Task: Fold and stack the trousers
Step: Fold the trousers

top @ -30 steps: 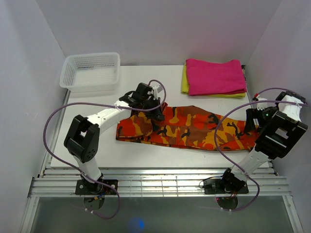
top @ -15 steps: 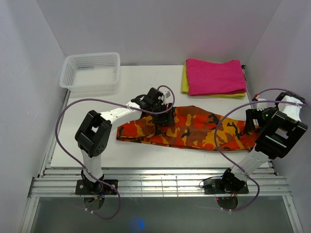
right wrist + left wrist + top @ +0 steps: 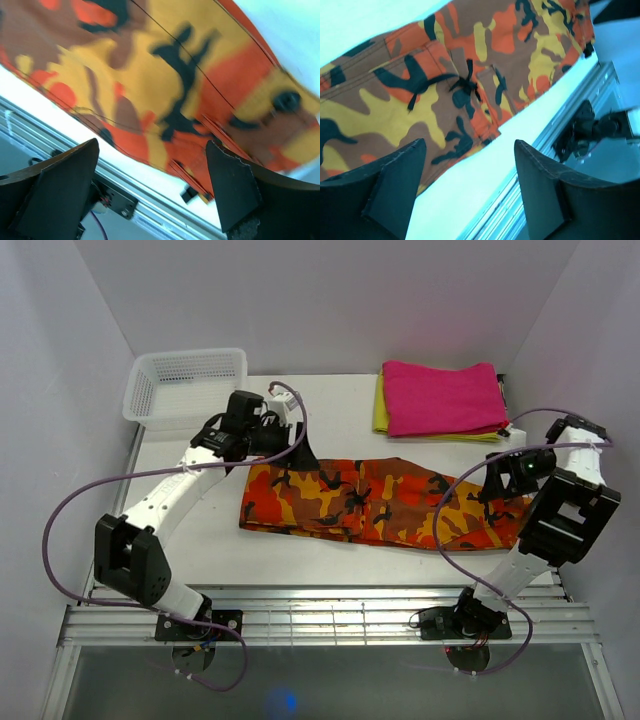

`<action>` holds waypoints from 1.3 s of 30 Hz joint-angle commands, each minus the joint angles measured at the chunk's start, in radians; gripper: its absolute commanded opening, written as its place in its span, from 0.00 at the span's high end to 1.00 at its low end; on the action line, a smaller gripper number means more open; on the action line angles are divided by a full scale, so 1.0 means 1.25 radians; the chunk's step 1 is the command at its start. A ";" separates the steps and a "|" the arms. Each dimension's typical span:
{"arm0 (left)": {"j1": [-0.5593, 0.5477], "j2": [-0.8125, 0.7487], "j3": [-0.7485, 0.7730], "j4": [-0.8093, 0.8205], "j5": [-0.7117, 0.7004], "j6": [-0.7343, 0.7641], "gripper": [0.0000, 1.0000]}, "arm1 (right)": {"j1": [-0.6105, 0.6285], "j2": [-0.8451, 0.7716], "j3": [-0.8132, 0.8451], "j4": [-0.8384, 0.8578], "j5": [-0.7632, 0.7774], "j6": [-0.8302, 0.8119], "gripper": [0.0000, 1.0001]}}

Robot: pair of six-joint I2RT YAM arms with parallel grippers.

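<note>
From the top, the camouflage trousers lie flat in a long strip across the middle of the tabletop. The left hand is by their far left corner. The right hand is over their right end.

Left wrist: the hand is spread wide and holds nothing, with the trousers below.

Right wrist: this hand is spread wide and empty too, above the cloth.

Trousers flat across table, basket behind left, folded cloths behind right
</note>
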 commanded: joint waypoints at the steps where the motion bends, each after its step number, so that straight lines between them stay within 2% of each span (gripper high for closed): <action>1: 0.057 -0.048 -0.070 -0.074 0.143 0.138 0.21 | 0.103 -0.057 0.035 -0.036 -0.114 0.033 0.06; 3: 0.086 -0.039 -0.096 -0.106 0.167 0.185 0.24 | 0.186 -0.063 0.026 -0.016 -0.164 0.080 0.03; 5: 0.110 -0.022 -0.114 -0.127 0.132 0.196 0.27 | 0.239 -0.061 0.022 0.017 -0.203 0.108 0.02; 7: 0.194 -0.029 -0.144 -0.119 0.148 0.172 0.27 | 0.315 -0.055 0.026 0.044 -0.242 0.151 0.00; 9: 0.264 -0.033 -0.174 -0.114 0.179 0.164 0.25 | 0.387 -0.040 0.041 0.069 -0.285 0.176 0.10; 11: 0.362 -0.026 -0.182 -0.126 0.215 0.180 0.22 | 0.434 -0.026 0.046 0.094 -0.306 0.198 0.16; 12: 0.382 -0.021 -0.182 -0.149 0.214 0.190 0.21 | 0.501 -0.019 0.051 0.116 -0.316 0.221 0.21; 14: 0.459 -0.011 -0.189 -0.165 0.206 0.217 0.20 | 0.587 0.005 0.054 0.133 -0.312 0.237 0.25; 16: 0.493 -0.009 -0.209 -0.176 0.183 0.246 0.19 | 0.637 0.024 0.047 0.160 -0.305 0.259 0.30; 20: 0.503 0.027 -0.246 -0.168 0.162 0.272 0.18 | 0.740 0.079 0.020 0.214 -0.269 0.294 0.34; 27: 0.512 0.138 -0.286 -0.073 0.195 0.250 0.19 | 0.822 0.150 -0.023 0.290 -0.188 0.329 0.36; 34: 0.514 0.242 -0.303 -0.005 0.271 0.229 0.29 | 0.839 0.210 -0.079 0.328 -0.070 0.345 0.39; 39: 0.514 0.289 -0.306 0.053 0.364 0.185 0.46 | 0.839 0.216 -0.062 0.324 -0.049 0.349 0.41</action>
